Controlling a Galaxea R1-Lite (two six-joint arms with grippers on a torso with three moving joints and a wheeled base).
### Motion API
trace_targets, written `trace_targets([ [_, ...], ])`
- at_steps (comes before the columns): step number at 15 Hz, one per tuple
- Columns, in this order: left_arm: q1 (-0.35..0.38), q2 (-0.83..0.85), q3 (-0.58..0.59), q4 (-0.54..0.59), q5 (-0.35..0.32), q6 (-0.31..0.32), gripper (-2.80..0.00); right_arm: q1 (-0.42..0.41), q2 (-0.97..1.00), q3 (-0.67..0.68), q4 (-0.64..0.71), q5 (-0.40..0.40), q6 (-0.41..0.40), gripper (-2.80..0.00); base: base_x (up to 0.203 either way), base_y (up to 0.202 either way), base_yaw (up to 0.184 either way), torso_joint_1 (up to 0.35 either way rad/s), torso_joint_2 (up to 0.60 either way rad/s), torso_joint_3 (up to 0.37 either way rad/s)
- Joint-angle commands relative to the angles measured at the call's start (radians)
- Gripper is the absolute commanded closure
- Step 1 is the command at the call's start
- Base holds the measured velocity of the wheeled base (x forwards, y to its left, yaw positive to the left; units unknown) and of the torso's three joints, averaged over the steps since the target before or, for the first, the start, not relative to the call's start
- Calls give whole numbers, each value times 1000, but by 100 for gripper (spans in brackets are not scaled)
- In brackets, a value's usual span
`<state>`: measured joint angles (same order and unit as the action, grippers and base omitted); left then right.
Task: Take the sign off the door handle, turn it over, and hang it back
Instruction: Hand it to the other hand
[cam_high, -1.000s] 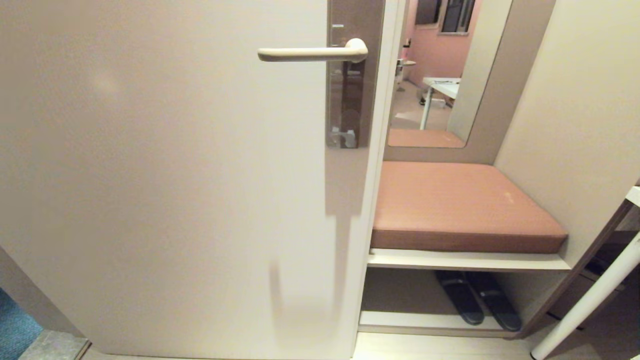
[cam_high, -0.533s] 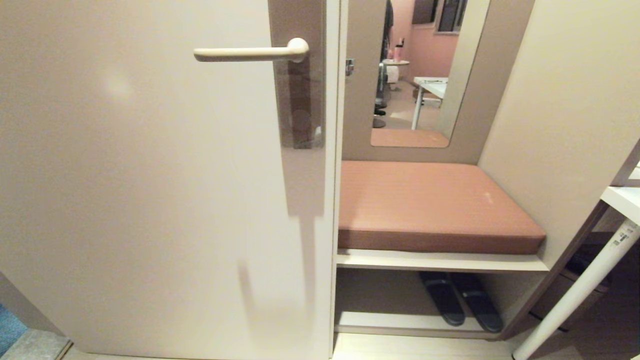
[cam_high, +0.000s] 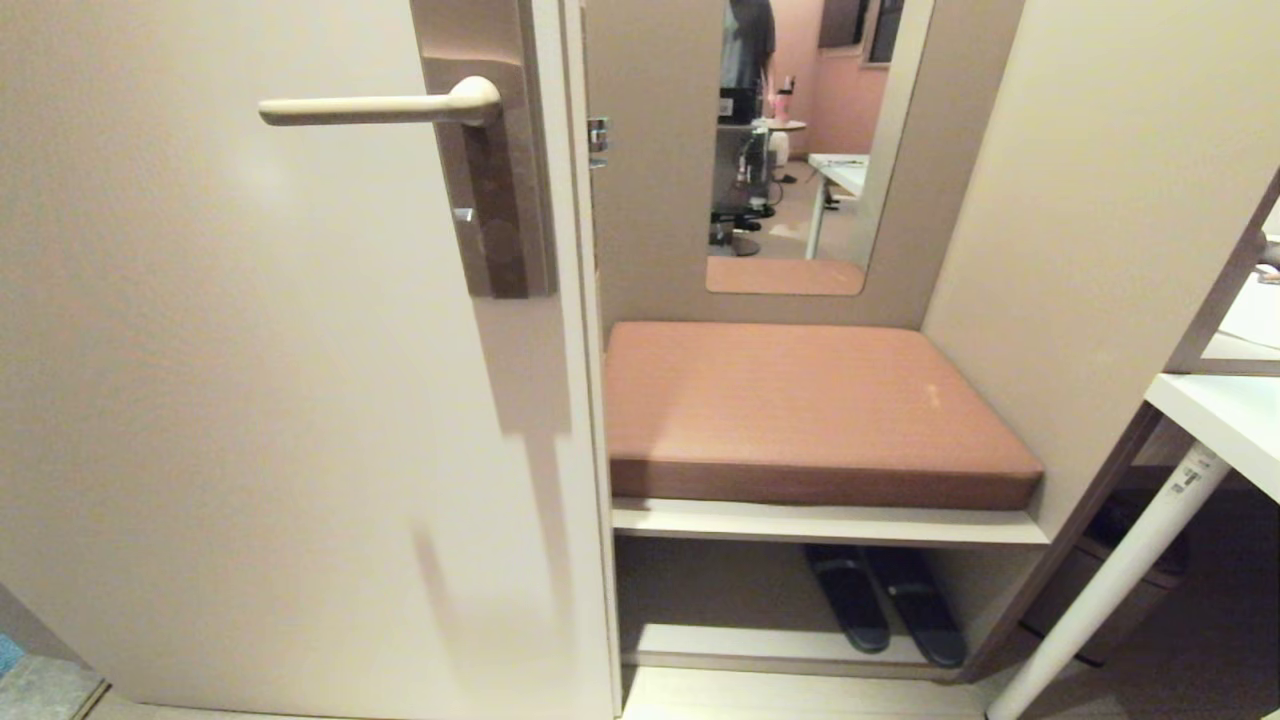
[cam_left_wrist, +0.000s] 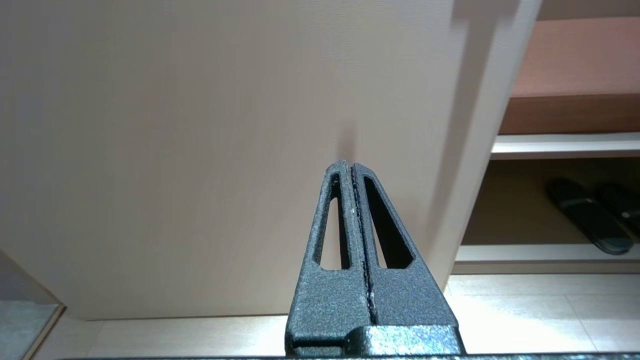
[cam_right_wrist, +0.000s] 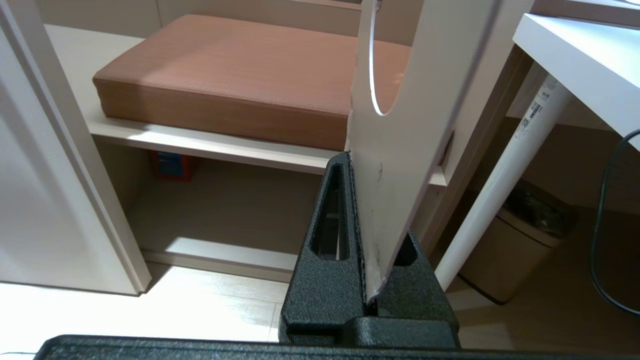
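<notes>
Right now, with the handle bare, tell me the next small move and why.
Probably raise the right hand toward the door handle. It is shut on the sign, white face showing, clamped at the end away from the oval hole, so the hole is free to go over the lever. The handle carries nothing, and neither arm shows in the head view. The left hand is shut and empty.

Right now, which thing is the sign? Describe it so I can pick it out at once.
Start at the brown bench cushion beside the door. In front of it the right pincer stands shut on the sign. It is the only thin flat white card around, with a big rounded cut-out near its free end.
</notes>
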<state>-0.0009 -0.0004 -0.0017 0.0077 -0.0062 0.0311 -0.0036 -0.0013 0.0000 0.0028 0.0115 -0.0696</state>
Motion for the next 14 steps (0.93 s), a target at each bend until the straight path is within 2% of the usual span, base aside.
trace_targets([
  [1,1,0,0,0,0,0,0,1,1,0,0,1,-1,0,0,0,0,0,0,0],
  [14,1,0,-1,0,-1,3,0,1,1,0,0,2,-1,0,0,0,0,0,0,0],
])
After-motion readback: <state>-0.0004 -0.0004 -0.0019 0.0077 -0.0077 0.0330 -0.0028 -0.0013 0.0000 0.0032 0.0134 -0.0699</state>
